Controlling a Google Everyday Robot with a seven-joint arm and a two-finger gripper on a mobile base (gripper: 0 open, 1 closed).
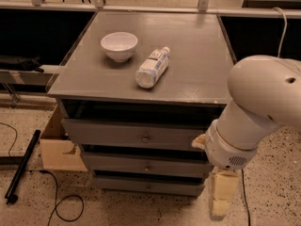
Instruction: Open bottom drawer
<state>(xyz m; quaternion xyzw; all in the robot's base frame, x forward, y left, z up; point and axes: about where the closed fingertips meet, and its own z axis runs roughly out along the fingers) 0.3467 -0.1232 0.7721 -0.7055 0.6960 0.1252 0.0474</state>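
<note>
At the lower right of the frame, nearest the camera, the robot's bulky white arm (256, 112) bends downward, and below its rounded wrist hangs the cream-coloured gripper (220, 204), pointing at the speckled floor (273, 192). Whether the gripper is open or closed cannot be told from this angle, and nothing is seen in it. It sits just right of the right end of the bottom drawer (141, 184); whether the two touch cannot be told. That drawer is the lowest grey strip of the grey cabinet (70, 86), at the lower centre of the frame, and its small round knob (148, 188) lies well to the left of the gripper. The front looks pushed in, with only a dark gap above it. Over it comes the middle drawer (136, 164), then the taller top drawer (131, 133), each with its own central knob. At the lower left a black pole (21, 166) and a looping black cable (63, 208) lie on the floor, and a cardboard box (56, 150) stands against the cabinet's left side. Farther back, on the cabinet's flat top, a clear plastic bottle (152, 68) lies on its side near the centre, and a white bowl (119, 45) stands upright just to its left, apart from it. Beyond the cabinet a pale rail (51, 5) runs across the upper edge of the frame, and a white cord (282, 27) hangs at the upper right.
</note>
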